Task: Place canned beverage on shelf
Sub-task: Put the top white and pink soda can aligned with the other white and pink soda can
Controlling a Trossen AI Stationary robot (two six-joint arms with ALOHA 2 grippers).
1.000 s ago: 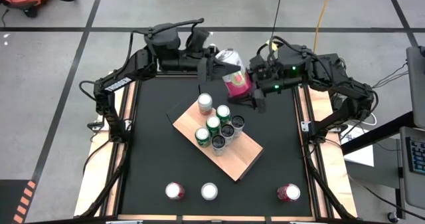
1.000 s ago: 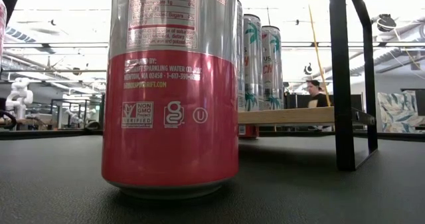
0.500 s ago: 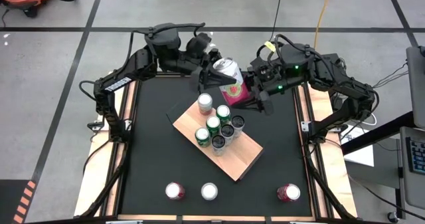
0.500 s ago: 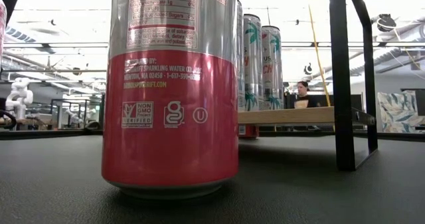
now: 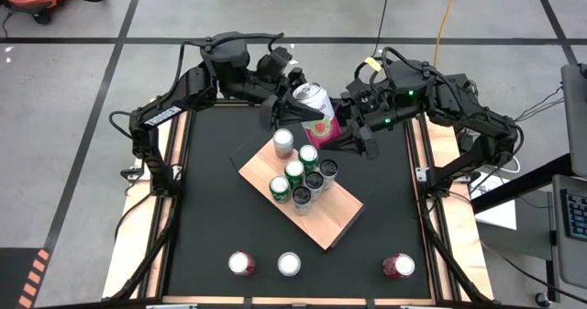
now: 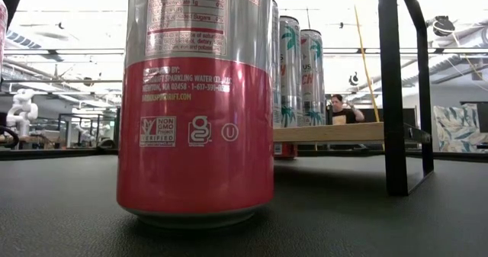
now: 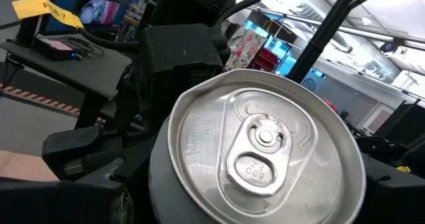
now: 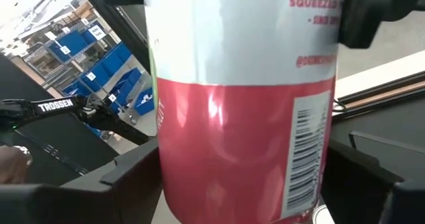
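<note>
A can [image 5: 315, 112] with a silver upper part and a pink lower part hangs tilted above the table's far end, just beyond the shelf [image 5: 323, 225]. My left gripper [image 5: 295, 104] reaches it from the left and my right gripper [image 5: 341, 131] from the right, and both are shut on it. The left wrist view looks onto the can's top [image 7: 265, 151]. The right wrist view is filled by its side [image 8: 239, 117]. The shelf is a light wooden board that lies at a slant in the table's middle and carries several upright cans [image 5: 298, 173]. My left gripper holds the can's silver upper part just under the rim [image 7: 158, 181], with a finger [image 7: 93, 184] on each side. It comes about level from the table's left. The can is lifted clear, with its top leaning toward this arm. My right gripper has the can's pink lower half [image 8: 174, 177] between its two fingers [image 8: 126, 177], which lie against opposite sides. It comes about level from the table's right, across the can. The can hangs clear of table and shelf.
Three more cans stand along the table's near edge [image 5: 241, 263] [image 5: 290, 264] [image 5: 398, 266]; one of them [image 6: 196, 104] fills the low view. That view shows the shelf's board [image 6: 328, 133] raised on black rods, and a person far behind it.
The can has tipped while both grippers moved a little toward the table's near edge. Its top has swung from the far side toward the left arm and shows more to the overhead camera, and its pink end has moved a little toward the shelf. Both wrists have turned with it.
</note>
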